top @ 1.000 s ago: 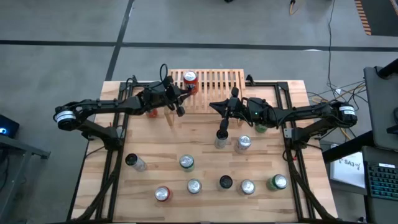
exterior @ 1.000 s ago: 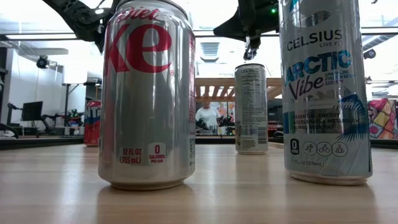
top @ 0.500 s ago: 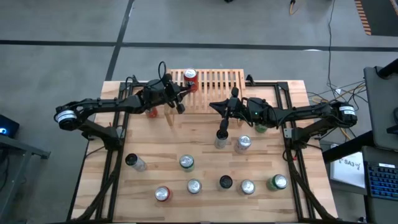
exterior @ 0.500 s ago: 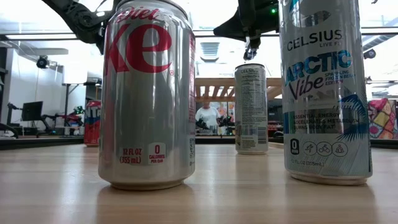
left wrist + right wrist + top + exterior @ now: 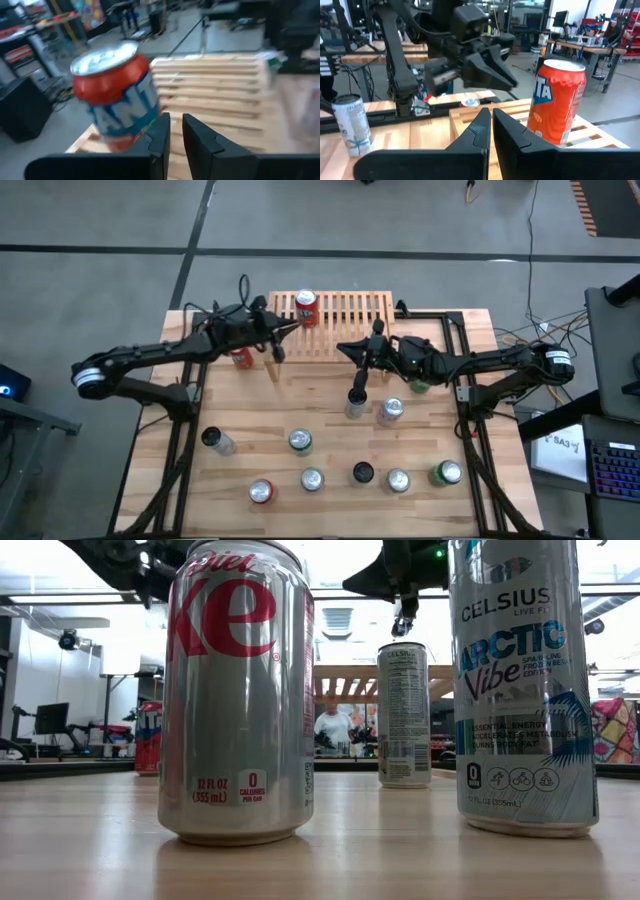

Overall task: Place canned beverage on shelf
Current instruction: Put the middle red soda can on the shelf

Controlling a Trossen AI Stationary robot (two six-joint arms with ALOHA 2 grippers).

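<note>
Orange can (image 5: 306, 306) on slatted shelf (image 5: 350, 320)

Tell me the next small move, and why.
Probably keep the right gripper shut and up by the shelf's front edge. One can already stands on the shelf, the left gripper holds nothing, and the right gripper hovers shut at the shelf's front edge.

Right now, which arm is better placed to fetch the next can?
Right: the right gripper is nearer the tall slim can; the left gripper sits by the shelf.
</note>
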